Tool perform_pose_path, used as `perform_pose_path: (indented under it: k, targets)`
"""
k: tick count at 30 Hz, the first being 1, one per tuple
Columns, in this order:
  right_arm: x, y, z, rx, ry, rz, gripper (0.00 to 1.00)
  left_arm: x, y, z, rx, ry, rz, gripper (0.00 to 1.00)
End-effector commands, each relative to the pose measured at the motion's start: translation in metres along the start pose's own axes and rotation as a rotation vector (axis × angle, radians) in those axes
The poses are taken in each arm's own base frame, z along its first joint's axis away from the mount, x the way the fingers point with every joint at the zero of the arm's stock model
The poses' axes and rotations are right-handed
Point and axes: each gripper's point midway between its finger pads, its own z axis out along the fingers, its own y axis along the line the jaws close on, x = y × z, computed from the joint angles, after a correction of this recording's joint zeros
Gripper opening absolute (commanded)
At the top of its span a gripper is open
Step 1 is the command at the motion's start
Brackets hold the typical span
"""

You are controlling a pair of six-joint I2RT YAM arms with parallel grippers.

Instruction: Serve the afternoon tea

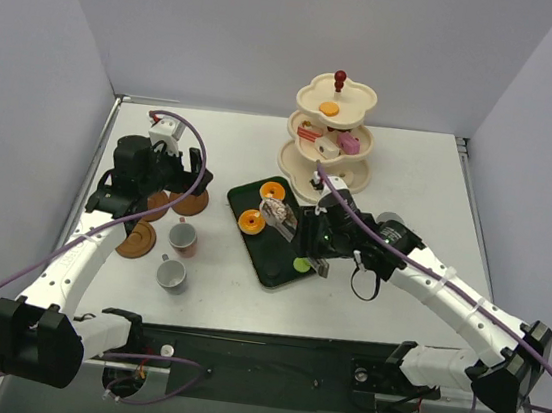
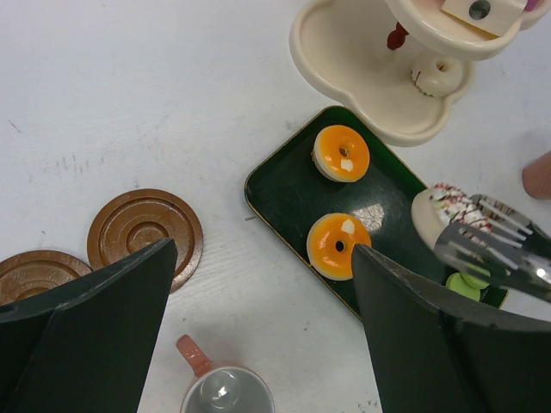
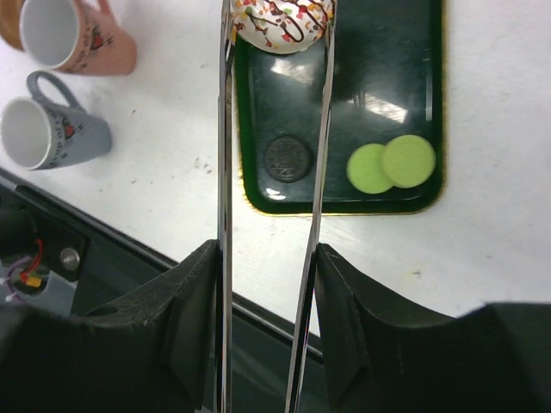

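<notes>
Afternoon tea, mid-service: your right gripper (image 3: 267, 255) is squeezing the long tongs (image 3: 225, 129) between its pressed-in fingers, and the tong tips are pinching a white sprinkled donut (image 3: 281, 19) over the far end of the dark green tray (image 3: 428, 103), at the top of the right wrist view. Your left gripper (image 2: 264, 248) is hanging spread wide and empty above the brown saucers (image 2: 145, 232) at the left of the table (image 1: 420, 184).

The three-tier stand (image 1: 330, 133), upper centre of the overhead frame, is already carrying a share: an orange sweet on top, cake slices on the middle tier, a pale donut on the lowest.

You are looking at roughly a half-served spread. Two orange donuts (image 2: 338, 245), a dark cookie (image 3: 285, 159) and two green macarons (image 3: 392, 163) are waiting on the tray. The pink cup (image 3: 73, 39) and the grey cup (image 3: 52, 129) are standing on bare table beside the saucers, not on them; a third cup, also pink, is showing to the right of the tray.
</notes>
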Motion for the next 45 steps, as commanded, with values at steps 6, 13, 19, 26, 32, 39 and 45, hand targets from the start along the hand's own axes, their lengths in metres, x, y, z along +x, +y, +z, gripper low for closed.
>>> perform_pose_path:
  k: [6,13,19,26,32,39,45]
  targets:
    - [-0.026,-0.078,0.0,0.211,-0.051,-0.017,0.32,-0.022,-0.008,-0.004,0.027,-0.062,0.019,0.94]
    - [-0.045,-0.103,0.021,0.265,-0.057,-0.037,0.31,-0.02,-0.007,-0.002,0.024,-0.055,0.02,0.94]
    - [-0.053,-0.123,0.043,0.337,-0.052,-0.071,0.3,-0.02,-0.007,-0.002,0.022,-0.054,0.019,0.94]
    - [-0.068,-0.136,0.056,0.388,-0.091,-0.095,0.3,-0.02,-0.007,-0.002,0.024,-0.054,0.019,0.94]
    - [-0.075,-0.15,0.072,0.419,-0.07,-0.104,0.31,-0.02,-0.006,-0.001,0.022,-0.051,0.018,0.94]
    - [-0.08,-0.156,0.085,0.43,-0.06,-0.11,0.41,-0.018,-0.006,0.0,0.023,-0.047,0.017,0.94]
    - [-0.081,-0.156,0.087,0.427,-0.056,-0.112,0.59,-0.019,-0.006,0.0,0.023,-0.048,0.019,0.94]
